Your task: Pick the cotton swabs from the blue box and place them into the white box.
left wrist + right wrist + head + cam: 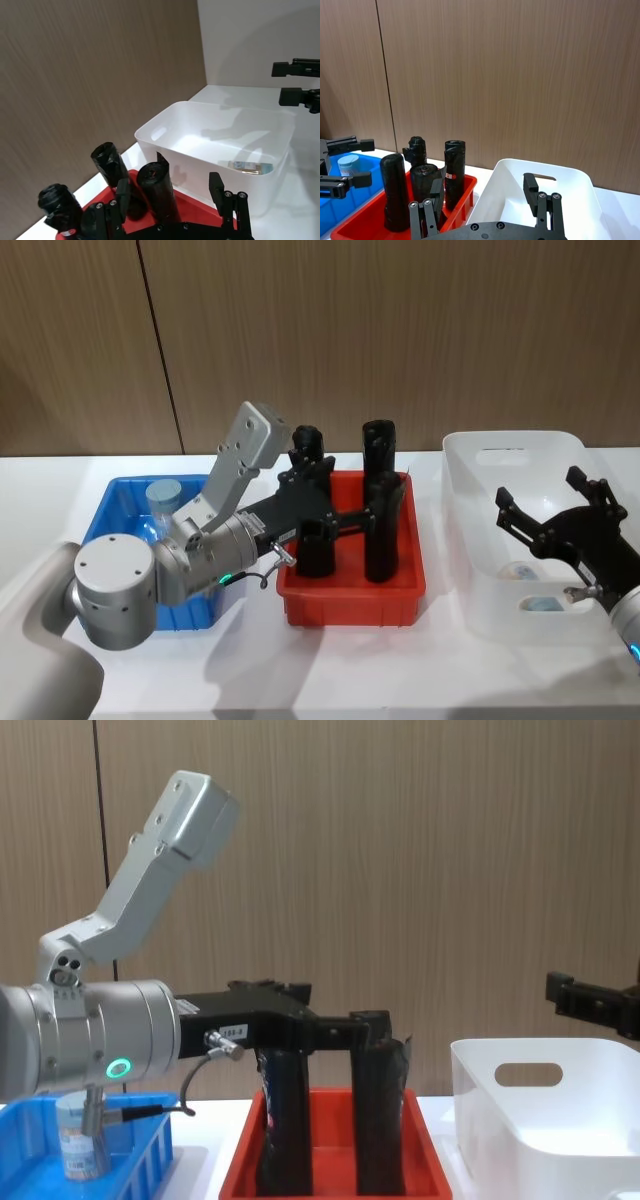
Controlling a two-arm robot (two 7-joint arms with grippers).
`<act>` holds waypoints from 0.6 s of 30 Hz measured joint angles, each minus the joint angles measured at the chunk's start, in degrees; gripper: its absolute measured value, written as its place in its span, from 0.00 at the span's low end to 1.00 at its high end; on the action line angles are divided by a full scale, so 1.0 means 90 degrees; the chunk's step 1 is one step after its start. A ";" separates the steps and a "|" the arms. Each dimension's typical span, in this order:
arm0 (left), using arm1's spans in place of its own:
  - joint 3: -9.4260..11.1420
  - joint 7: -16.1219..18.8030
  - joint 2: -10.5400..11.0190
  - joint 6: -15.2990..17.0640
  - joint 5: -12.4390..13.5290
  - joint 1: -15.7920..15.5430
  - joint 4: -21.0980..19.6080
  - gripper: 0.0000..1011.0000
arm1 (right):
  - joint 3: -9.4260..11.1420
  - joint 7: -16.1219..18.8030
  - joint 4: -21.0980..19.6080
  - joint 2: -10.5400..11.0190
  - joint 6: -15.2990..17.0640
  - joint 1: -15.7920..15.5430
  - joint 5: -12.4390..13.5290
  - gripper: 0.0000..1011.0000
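The left arm [118, 592] reaches over the blue box [102, 518] at the tabletop's [340, 670] left edge, where one cotton swab jar [163, 498] stands. The left pincer [188, 170] is released and empty above the red tray [350, 602]. The right pincer [542, 492], also released, hangs over the white box [468, 570], which has one cotton swab jar [545, 605] inside.

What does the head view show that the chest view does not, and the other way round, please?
Head view: the floor of the white box, where a cotton swab jar sits. Chest view: the slotted side of the blue box, with its jar standing upright, side-on. Both: that jar in the blue box, black bottles in the red tray, the open left hand over that tray, the open right hand over the white box.
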 joint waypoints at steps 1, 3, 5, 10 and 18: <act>0.0009 0.0135 0.0010 -0.0015 0.0023 0.0052 -0.0072 0.99 | 0.0000 0.0000 -0.0001 0.0000 0.0000 0.0000 0.0000 0.99; 0.0017 0.0260 0.0020 -0.0030 0.0044 0.0101 -0.0143 0.99 | 0.0000 0.0000 -0.0002 0.0001 0.0000 0.0000 0.0000 0.99; 0.0031 0.0454 0.0034 -0.0056 0.0078 0.0175 -0.0250 0.99 | 0.0000 0.0000 -0.0002 0.0001 -0.0001 0.0000 0.0000 0.99; 0.0057 0.0828 0.0062 -0.0106 0.0141 0.0322 -0.0454 0.99 | -0.0001 0.0000 -0.0002 0.0002 -0.0001 0.0000 0.0000 0.99; 0.0106 0.1527 0.0114 -0.0197 0.0258 0.0589 -0.0841 0.99 | -0.0005 0.0001 -0.0002 0.0002 -0.0001 0.0000 0.0001 0.99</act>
